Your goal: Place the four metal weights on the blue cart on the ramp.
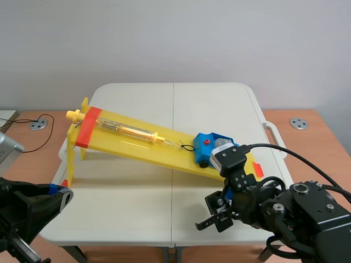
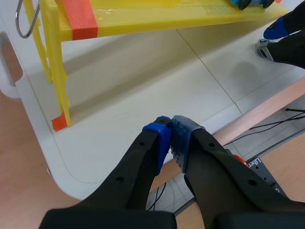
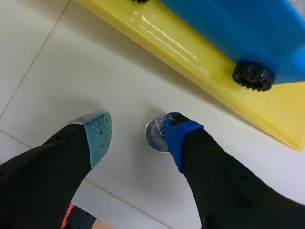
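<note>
Silver metal weight (image 3: 154, 137), round and shiny, lies on tabletop (image 3: 66, 71) — touching right tool (image 3: 136, 129), fingers apart; left tool (image 2: 170, 137) closed together.

Lit brightly, evenly from above. Threw soft shadow beneath slanted yellow plastic ramp (image 2: 157, 19) onto white folding table (image 2: 143, 90); glinted faintly along ramp's glossy face.
</note>
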{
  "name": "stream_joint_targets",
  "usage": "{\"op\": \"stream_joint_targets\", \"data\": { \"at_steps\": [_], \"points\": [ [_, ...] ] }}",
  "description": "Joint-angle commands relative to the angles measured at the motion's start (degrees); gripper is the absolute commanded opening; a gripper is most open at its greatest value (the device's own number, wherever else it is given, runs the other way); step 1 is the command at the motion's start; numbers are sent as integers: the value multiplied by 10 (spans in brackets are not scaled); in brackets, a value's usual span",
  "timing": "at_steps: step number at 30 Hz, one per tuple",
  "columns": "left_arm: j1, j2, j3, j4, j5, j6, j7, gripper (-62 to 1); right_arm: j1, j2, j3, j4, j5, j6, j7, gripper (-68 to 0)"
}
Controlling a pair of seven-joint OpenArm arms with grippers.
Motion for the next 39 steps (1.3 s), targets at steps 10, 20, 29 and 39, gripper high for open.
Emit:
{"op": "stream_joint_targets", "data": {
  "at_steps": [10, 20, 29, 39],
  "points": [
    [-11, 12, -9, 26, -43, -16, -56, -569, 44, -2, -7, -12, -2, -13, 62, -577],
    [-12, 12, -9, 26, -43, -16, -56, -569, 42, 17, -6, 1, 21, -10, 25, -669],
    [-12, 12, -9, 26, -43, -16, -56, -569, -47, 70, 55, 201, 75, -10, -25, -669],
    [-11, 12, -9, 26, -43, -16, -56, -569, -116, 95, 137, 375, 142, 7, -93, -669]
  ]
}}
